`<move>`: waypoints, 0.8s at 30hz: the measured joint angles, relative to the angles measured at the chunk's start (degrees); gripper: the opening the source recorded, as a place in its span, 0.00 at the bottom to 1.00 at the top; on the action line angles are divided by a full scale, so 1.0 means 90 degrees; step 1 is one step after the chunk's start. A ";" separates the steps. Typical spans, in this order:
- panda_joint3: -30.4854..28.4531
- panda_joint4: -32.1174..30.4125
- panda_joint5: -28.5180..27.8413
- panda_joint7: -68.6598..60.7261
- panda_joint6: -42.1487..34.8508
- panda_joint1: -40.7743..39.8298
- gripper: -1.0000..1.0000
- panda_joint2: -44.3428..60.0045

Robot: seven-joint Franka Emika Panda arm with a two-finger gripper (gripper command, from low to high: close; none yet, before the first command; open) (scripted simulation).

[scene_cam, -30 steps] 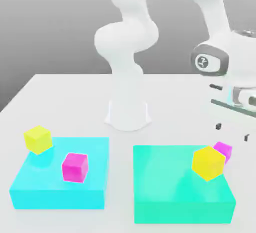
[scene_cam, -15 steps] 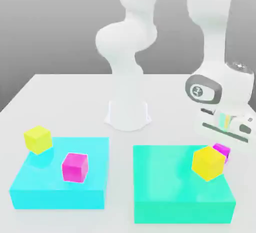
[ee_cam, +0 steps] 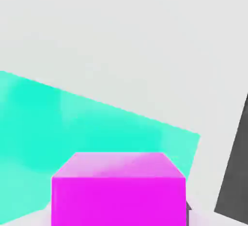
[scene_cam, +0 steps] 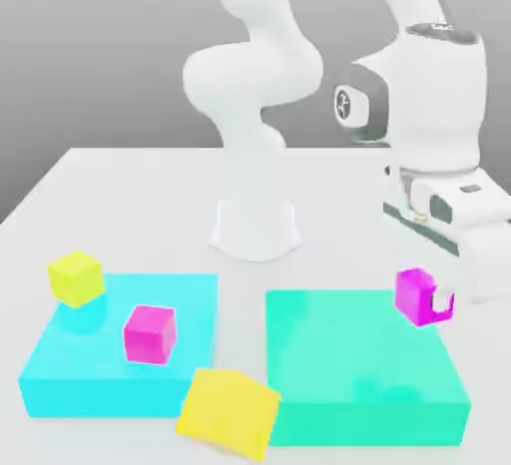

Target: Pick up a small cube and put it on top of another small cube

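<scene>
White Panda arm bent over from its base, wrist pointing down at the exterior view's right, above the far right corner of the flat green slab (scene_cam: 359,373). Fingers (scene_cam: 444,303) closed on the small glossy magenta cube (scene_cam: 416,295), held clear of the slab. Fingers mostly hidden behind the cube. Second magenta cube (scene_cam: 150,333) sits on the cyan slab (scene_cam: 70,373) on the white desk (scene_cam: 130,204). Tilted yellow cube (scene_cam: 228,413) at the slabs' front edge; its contact is unclear.

I see one small magenta cube (scene_cam: 416,295) (ee_cam: 118,188) held up off the green slab (scene_cam: 339,353), tilted; other small magenta cube (scene_cam: 150,333) sits flat on cyan slab (scene_cam: 60,373).
</scene>
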 joint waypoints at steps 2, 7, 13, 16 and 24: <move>-0.0260 -0.0017 -0.0135 0.0469 -0.0274 -0.0481 0.00 -0.0201; -0.0978 -0.0073 -0.0471 0.1620 -0.0924 -0.1668 0.00 -0.0654; -0.1543 -0.0247 -0.0521 0.2365 -0.0895 -0.2517 0.00 -0.0474; -0.1620 -0.0363 -0.0290 0.2209 -0.0241 -0.2475 0.00 0.0090; -0.1628 -0.0390 -0.0243 0.2176 -0.0079 -0.2473 1.00 0.0220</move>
